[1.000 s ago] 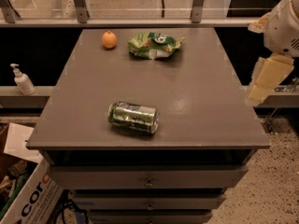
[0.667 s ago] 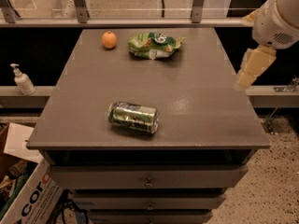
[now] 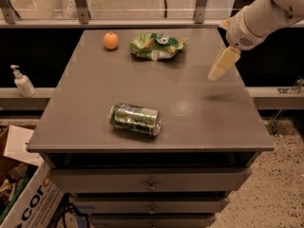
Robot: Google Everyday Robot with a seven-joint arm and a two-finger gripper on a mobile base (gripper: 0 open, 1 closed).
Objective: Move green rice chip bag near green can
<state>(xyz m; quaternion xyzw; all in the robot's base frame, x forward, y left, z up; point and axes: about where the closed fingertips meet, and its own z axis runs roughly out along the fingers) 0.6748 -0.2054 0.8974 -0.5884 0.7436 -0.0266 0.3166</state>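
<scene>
Tool (image 3: 223, 63) on the white arm (image 3: 266, 13) hangs over the right side of the grey table (image 3: 95, 103), tilted down and to the left; it is spread wide open. It holds nothing and is well apart from the green rice chip bag (image 3: 156, 45), which lies near the table's far edge, with a small orange fruit (image 3: 110, 40) just to its left. The green can (image 3: 135, 119) lies on its side toward the front edge, well apart from the bag. A pump bottle (image 3: 23, 82) stands on a ledge to the left.
</scene>
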